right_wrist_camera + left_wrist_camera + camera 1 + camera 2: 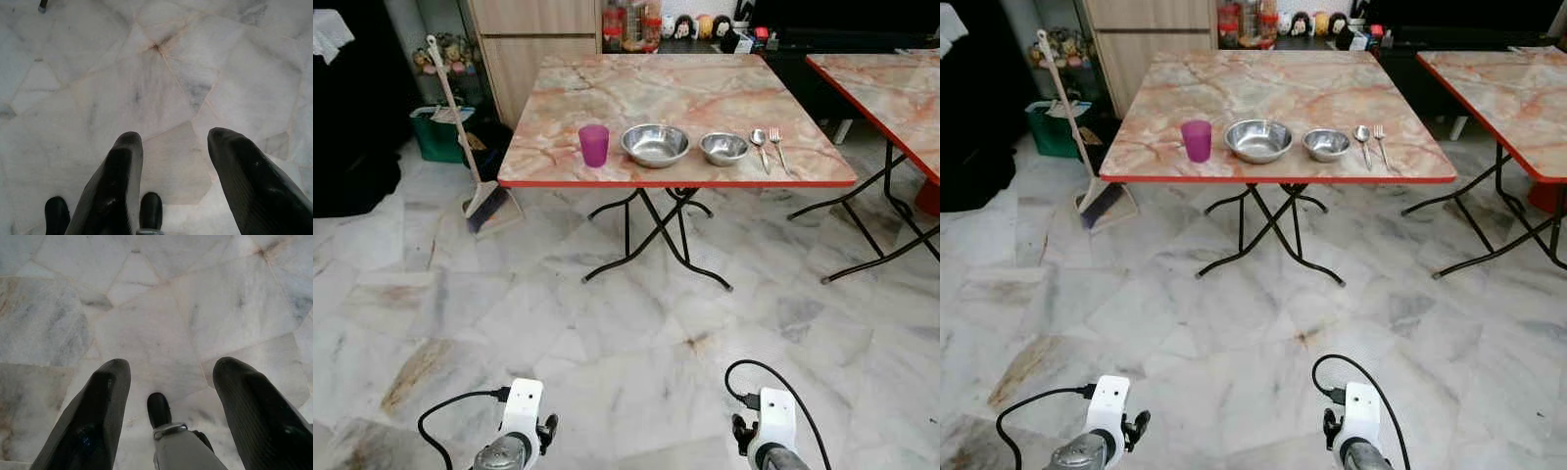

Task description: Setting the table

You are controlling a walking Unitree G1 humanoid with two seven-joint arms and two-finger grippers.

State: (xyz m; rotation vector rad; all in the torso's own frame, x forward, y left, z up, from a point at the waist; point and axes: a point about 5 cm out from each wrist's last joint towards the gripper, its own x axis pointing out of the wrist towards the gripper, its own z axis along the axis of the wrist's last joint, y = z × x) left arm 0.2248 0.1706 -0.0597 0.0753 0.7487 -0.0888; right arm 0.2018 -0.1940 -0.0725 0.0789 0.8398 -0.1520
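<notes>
Left eye view: cup, two bowls, spoon and fork line the table's near edge. Left gripper and right gripper hang wide open, empty. Approach step; next, walk closer.

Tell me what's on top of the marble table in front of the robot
On the table, in a row near its front edge: a purple cup, a large steel bowl, a small steel bowl, a spoon and a fork. The bowls' insides look empty.
</notes>
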